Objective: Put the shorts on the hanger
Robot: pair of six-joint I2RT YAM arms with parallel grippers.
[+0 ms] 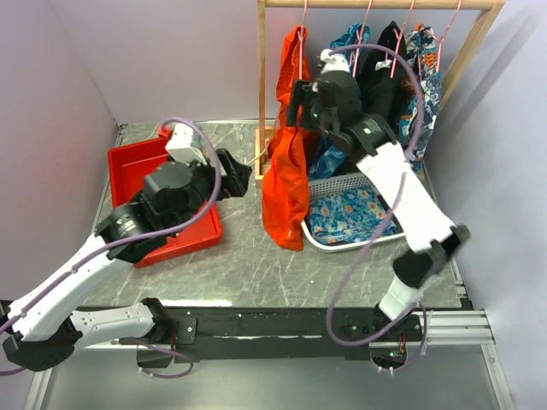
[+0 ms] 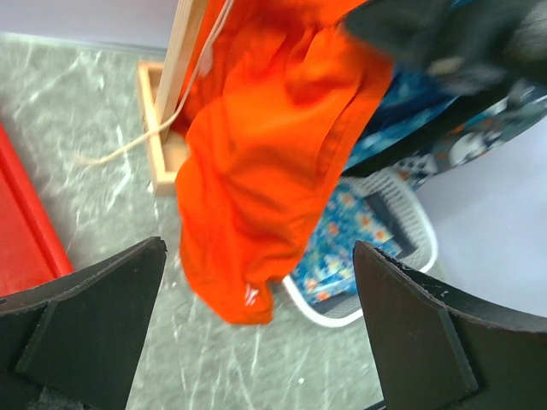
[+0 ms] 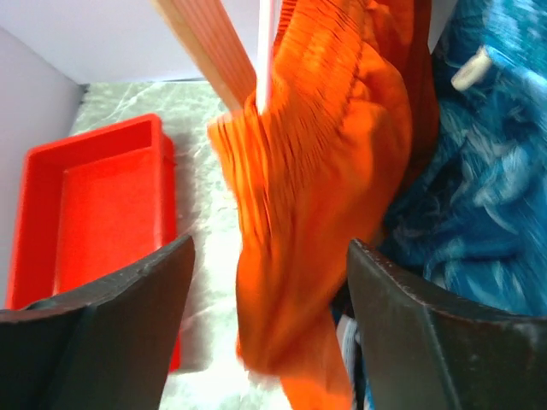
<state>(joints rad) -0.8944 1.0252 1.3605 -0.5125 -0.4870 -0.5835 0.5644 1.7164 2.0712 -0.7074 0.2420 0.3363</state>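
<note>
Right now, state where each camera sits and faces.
Top external: above and behind, looking down on the grey table; both arms show.
Left wrist: above the red plastic bin, facing the hanging orange-red fabric shorts; open left tool shows.
Right wrist: at the wooden rack, looking down the shorts; open right tool shows.
All share shorts, bin.
</note>
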